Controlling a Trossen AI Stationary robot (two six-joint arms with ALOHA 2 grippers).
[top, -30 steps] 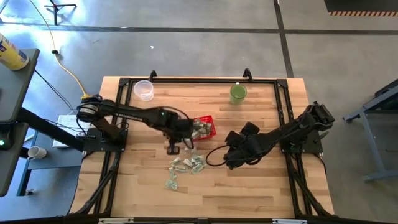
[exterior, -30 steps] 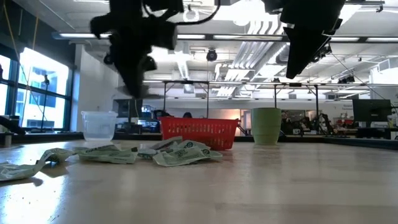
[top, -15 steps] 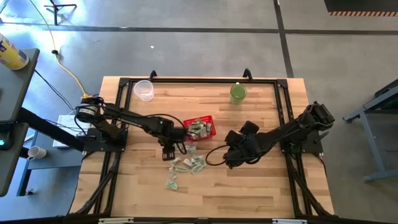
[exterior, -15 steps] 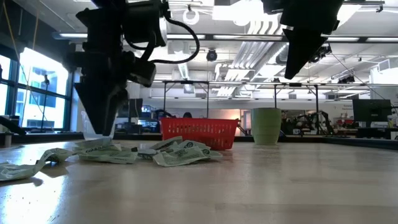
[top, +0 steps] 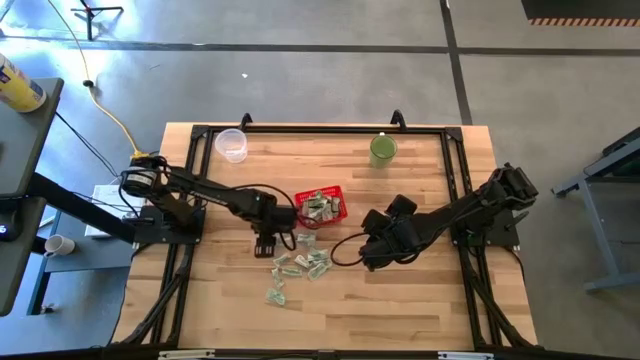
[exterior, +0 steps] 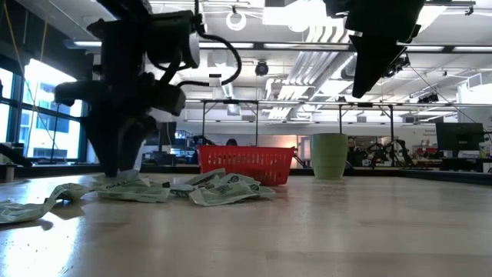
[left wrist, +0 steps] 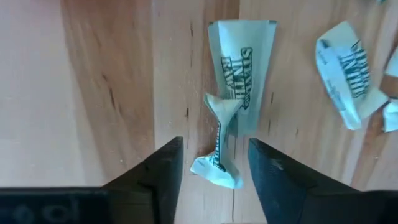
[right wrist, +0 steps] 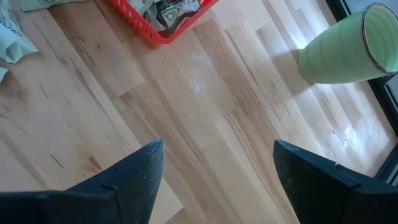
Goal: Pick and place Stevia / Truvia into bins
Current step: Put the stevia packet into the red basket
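Over a twisted sachet point(left wrist: 219, 146), left gripper point(left wrist: 211, 171), jaws apart, pointing down

My left dark two-finger gripper point(top: 268, 244) hangs low over the middle of the table, pointed straight down, its fingers point(left wrist: 165, 171) spread apart with nothing clamped between them. That arm reaches in from the left edge, elbow bent. My right dark two-finger gripper point(top: 372, 256) waits raised right of centre, fingers point(right wrist: 140, 171) held wide, empty.
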